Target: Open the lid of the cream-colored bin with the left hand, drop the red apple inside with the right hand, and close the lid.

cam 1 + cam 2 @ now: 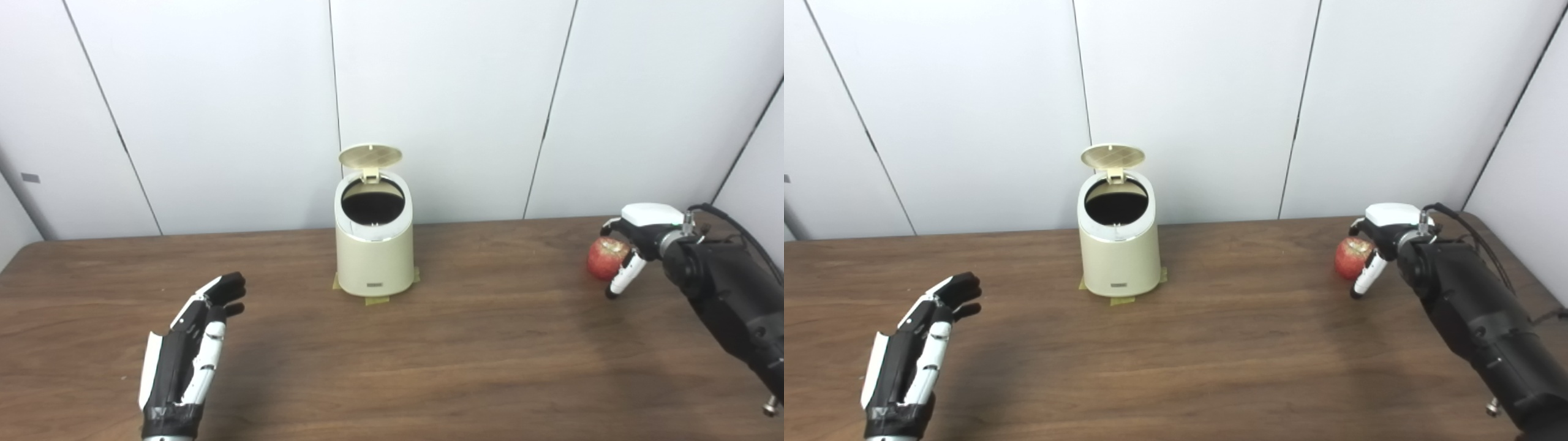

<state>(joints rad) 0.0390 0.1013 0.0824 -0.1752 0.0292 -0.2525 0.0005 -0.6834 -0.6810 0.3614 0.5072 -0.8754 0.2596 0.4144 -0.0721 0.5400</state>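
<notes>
Nearest, left robot hand hovers spread and empty over the surface. Right robot hand curls around the apple, grip not sure; bin, lid up, sits well to its left.

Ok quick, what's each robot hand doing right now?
Left robot hand: open, holding nothing.
Right robot hand: curled around the red apple; firm hold cannot be told.

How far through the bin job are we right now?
Done: the bin has its lid standing open. In hand: the right hand is around the apple on the table; a firm grip isn't clear. The left hand hangs open. Left: drop, close lid.
</notes>
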